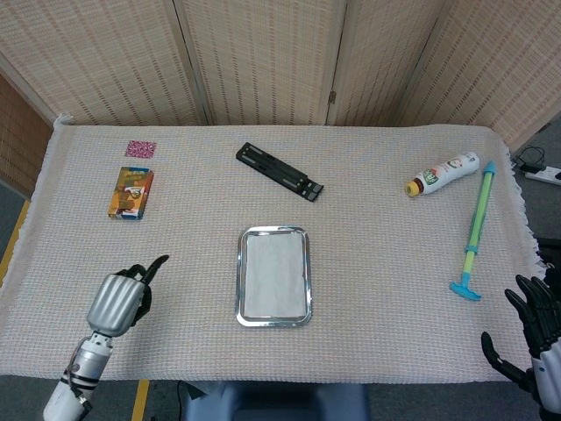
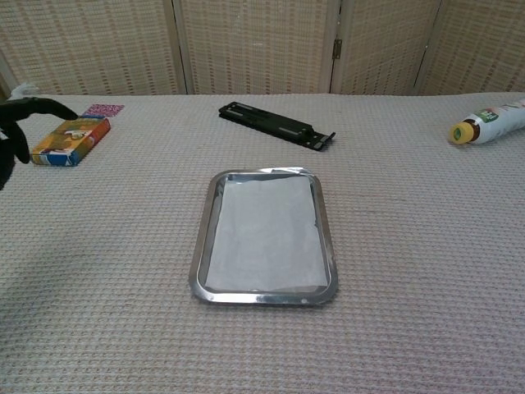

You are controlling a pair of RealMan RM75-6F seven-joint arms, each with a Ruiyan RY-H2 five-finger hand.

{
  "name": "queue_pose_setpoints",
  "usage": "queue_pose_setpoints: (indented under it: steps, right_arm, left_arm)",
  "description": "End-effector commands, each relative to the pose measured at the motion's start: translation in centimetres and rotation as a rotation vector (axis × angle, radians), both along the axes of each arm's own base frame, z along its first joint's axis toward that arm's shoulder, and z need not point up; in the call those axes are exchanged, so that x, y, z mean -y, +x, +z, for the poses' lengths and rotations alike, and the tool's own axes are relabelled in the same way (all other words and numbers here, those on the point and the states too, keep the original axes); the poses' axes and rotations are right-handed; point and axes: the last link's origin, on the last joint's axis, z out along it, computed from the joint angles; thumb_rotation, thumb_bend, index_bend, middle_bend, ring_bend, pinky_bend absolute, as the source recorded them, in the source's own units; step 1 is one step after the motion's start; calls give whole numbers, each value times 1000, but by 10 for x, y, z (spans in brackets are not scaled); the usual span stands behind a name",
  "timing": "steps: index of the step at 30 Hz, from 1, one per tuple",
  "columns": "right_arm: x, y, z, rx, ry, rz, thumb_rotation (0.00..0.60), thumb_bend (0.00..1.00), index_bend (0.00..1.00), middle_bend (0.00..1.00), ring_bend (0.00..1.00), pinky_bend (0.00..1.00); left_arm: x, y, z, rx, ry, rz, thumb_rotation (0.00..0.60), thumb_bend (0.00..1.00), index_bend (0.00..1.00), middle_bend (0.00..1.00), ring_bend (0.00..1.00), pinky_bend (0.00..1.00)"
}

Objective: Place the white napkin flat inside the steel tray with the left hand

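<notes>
White napkin (image 1: 274, 276) lies flat inside the steel tray (image 1: 239, 279) at table centre. The left hand (image 1: 118, 298), at the tray's nine o'clock and well apart, holds nothing, fingers partly curled. The right hand (image 1: 533, 338), at four o'clock off the table edge, is spread and empty.

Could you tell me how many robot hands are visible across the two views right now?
2. The left hand is over the table's near-left area, well away from the steel tray; the right hand is past the table's near-right corner, partly cut off.
</notes>
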Motion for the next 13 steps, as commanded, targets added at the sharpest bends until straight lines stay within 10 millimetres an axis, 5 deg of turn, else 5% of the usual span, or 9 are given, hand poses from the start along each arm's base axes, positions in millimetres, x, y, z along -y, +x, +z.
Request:
queue_pose_setpoints:
  steps: [1, 6, 13]
  right_arm:
    - [5, -3, -6, -28, 8, -31, 600, 504, 0, 0, 0, 0]
    - [13, -5, -17, -76, 20, -76, 600, 503, 0, 0, 0, 0]
    - [17, -5, -32, -118, 47, -82, 600, 504, 0, 0, 0, 0]
  left_arm:
    - [34, -40, 37, 35, 86, 87, 600, 376, 154, 238, 136, 264]
    - [63, -79, 58, 119, 201, 186, 600, 336, 107, 161, 81, 225]
    - [69, -81, 64, 108, 186, 159, 600, 273, 83, 122, 63, 184]
